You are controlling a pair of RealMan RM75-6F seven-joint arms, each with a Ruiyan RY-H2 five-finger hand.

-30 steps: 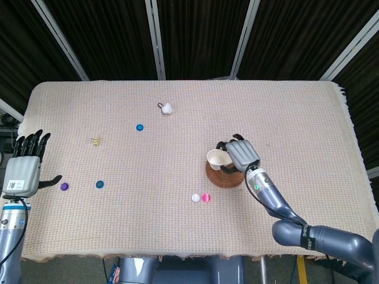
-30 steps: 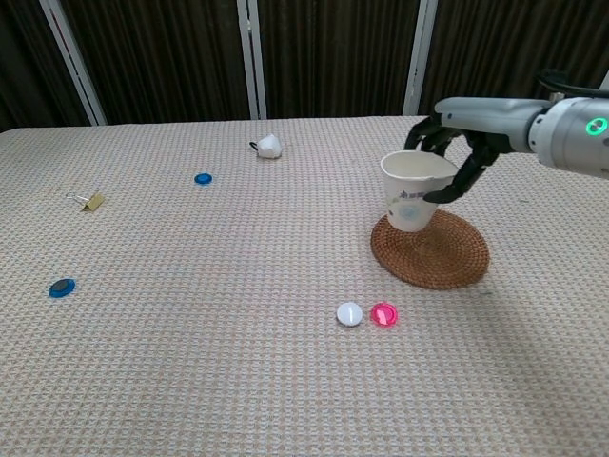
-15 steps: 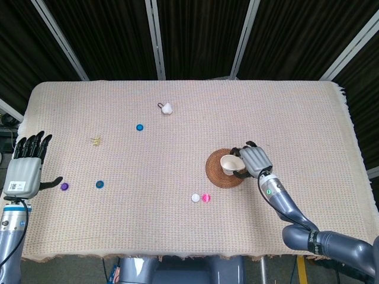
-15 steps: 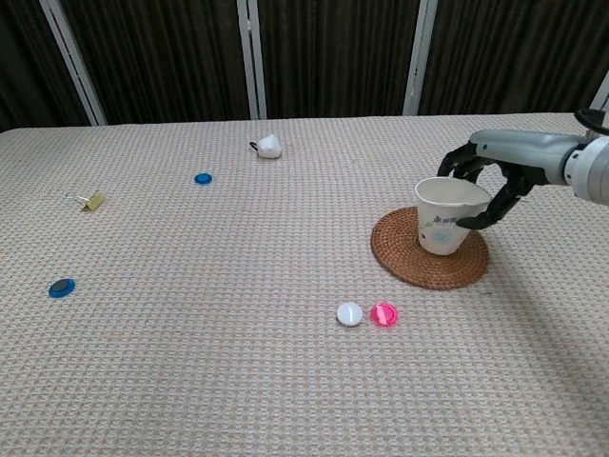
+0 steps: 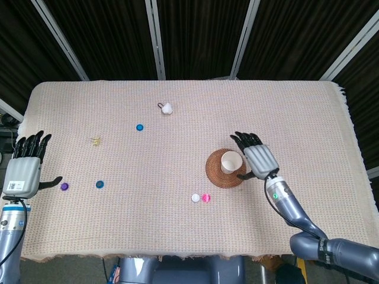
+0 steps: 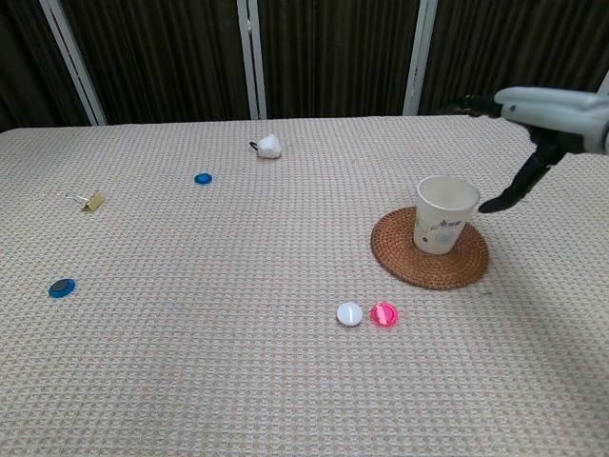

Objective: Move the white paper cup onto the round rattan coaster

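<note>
Dark curtains with pale metal posts stand behind a table covered with a beige woven cloth. I use the round rattan coaster as the reference for all places.

Far to the left of the coaster, at the table edge, the left hand is raised flat with its fingers straight and a little apart, and it holds nothing. Next to it lies a purple cap, then a dark blue cap. Further back on the left there is a small yellow clip, a blue cap and a white crumpled object. Just in front of the coaster, a white disc and a pink disc lie side by side.

On the coaster stands the white paper cup, upright, its mouth facing up. Just right of the coaster is the right hand, fingers spread apart, close beside the cup but not closed on it.
</note>
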